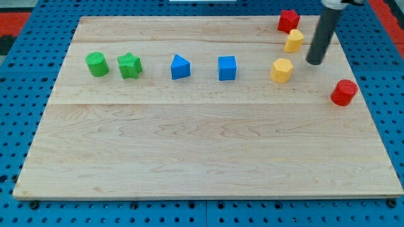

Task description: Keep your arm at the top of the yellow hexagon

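The yellow hexagon (282, 69) lies at the right of the wooden board (202, 151). A second yellow block (293, 40), of unclear shape, lies just above it. My tip (314, 62) stands to the right of the yellow hexagon and a little above its level, with a small gap between them. It is below and right of the second yellow block. The dark rod runs up to the view's top right.
A red block (288, 20) sits near the top right edge. A red cylinder (344, 92) lies below and right of my tip. A blue cube (227, 68), a blue wedge-like block (180, 67), a green star (130, 65) and a green cylinder (97, 64) form a row leftward.
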Controlling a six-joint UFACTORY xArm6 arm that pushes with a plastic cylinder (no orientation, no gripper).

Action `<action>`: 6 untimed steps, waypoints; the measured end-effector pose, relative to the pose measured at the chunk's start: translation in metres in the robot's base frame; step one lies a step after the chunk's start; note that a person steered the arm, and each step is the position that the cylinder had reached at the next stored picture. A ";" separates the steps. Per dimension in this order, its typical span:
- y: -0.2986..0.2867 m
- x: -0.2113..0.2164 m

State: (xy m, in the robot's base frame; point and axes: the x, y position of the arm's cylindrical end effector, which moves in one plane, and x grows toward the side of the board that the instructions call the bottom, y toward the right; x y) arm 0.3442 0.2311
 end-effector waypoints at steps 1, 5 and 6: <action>0.000 -0.009; -0.050 -0.006; -0.003 -0.009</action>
